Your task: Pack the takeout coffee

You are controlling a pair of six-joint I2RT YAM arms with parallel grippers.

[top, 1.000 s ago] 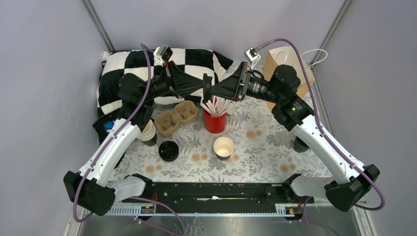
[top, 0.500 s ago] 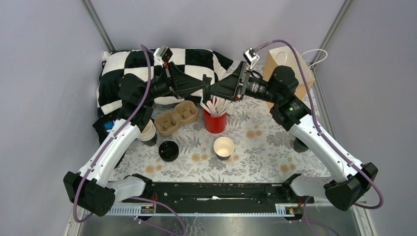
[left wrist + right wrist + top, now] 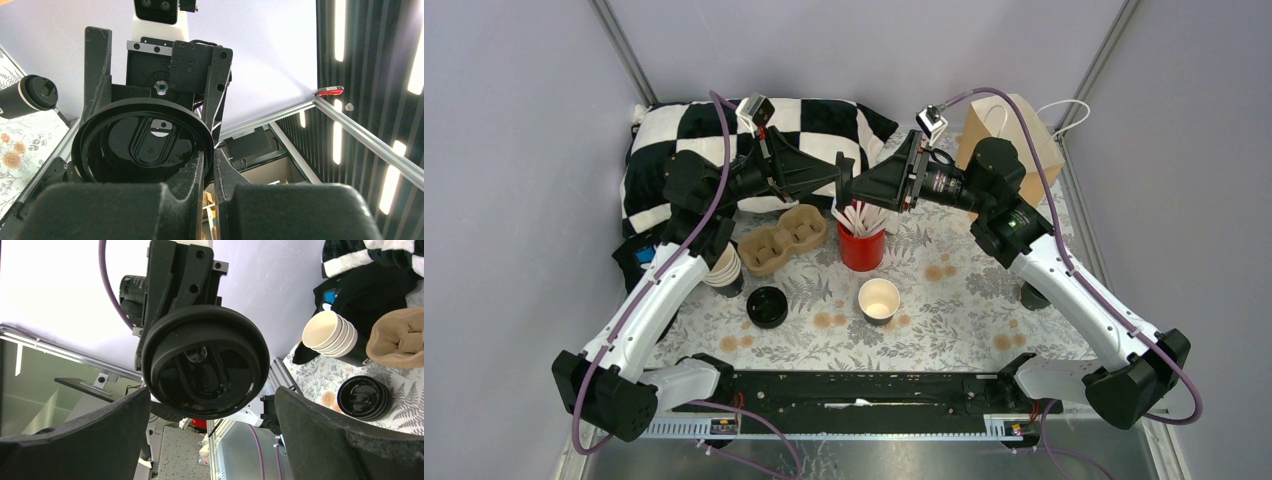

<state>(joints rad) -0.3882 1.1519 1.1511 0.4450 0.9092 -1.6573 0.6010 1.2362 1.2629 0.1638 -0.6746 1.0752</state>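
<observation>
My left gripper is shut on the rim of a round black lid and holds it upright in the air above the red cup. The right gripper faces it, open, with its wide fingers on either side of the lid and not touching it. A takeout coffee cup, dark-sided and white inside, stands without a lid at mid table. A second takeout coffee cup, with its lid on, stands half hidden behind my right forearm and shows in the left wrist view too.
A red cup of wooden stirrers stands right below the grippers. A cardboard cup carrier, a stack of lidless cups and a stack of black lids sit at the left. A paper bag stands back right, a chequered cloth back left.
My right gripper has barely moved, and its open fingers still flank the held lid. The left arm and the lid have stayed put.
</observation>
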